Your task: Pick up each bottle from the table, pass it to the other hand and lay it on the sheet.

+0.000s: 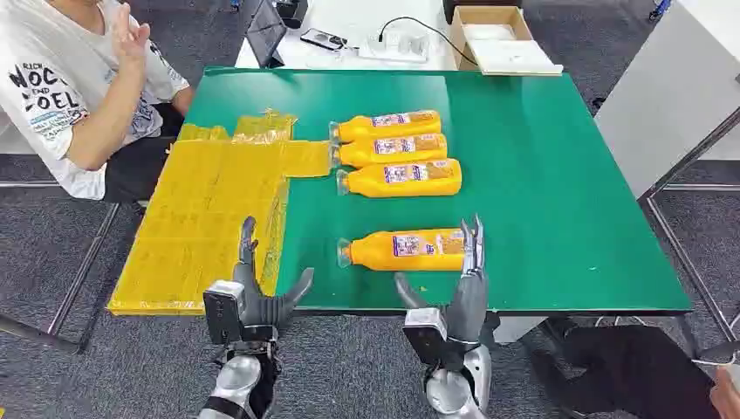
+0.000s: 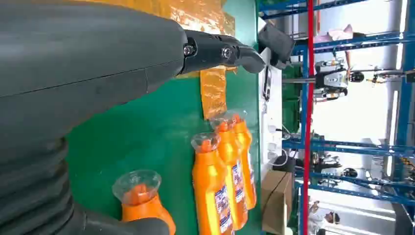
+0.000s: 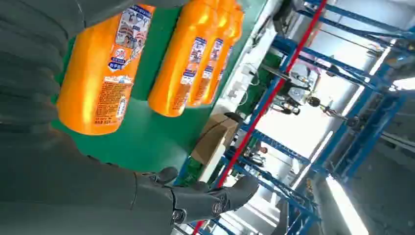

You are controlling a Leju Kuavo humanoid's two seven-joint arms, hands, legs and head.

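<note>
I see my right hand (image 1: pixel 458 288) raised at the near edge of the green table (image 1: pixel 558 218), fingers (image 1: pixel 472 249) spread and pointing up, thumb out to the side, nothing in it. The nearest bottle (image 1: pixel 406 249) lies on its side just beyond that hand, its base end beside the fingertips and its clear cap pointing toward my left hand; I cannot tell whether the fingers touch it. In the right wrist view this bottle (image 3: pixel 105 73) sits close by the palm, label up, flat on the green.

My left hand (image 1: pixel 253 292) is also up and spread, holding nothing, thumb angled toward the right hand. It hovers over the near edge of the yellow sheet (image 1: pixel 209 218), which stretches away from it along the table's left part and slightly overhangs the edge. In the left wrist view I see a dark finger (image 2: pixel 220 51) stretched out above the green surface.

Farther from both hands, beyond the near bottle, three more bottles (image 1: pixel 397 153) lie side by side in a row, caps toward the sheet, the farthest two touching. They are well apart from either hand.

Beyond my left hand, past the sheet, a person (image 1: pixel 78 87) in a white printed shirt sits with one hand raised. A cardboard box (image 1: pixel 497 39) stands on the white table behind the green one.
</note>
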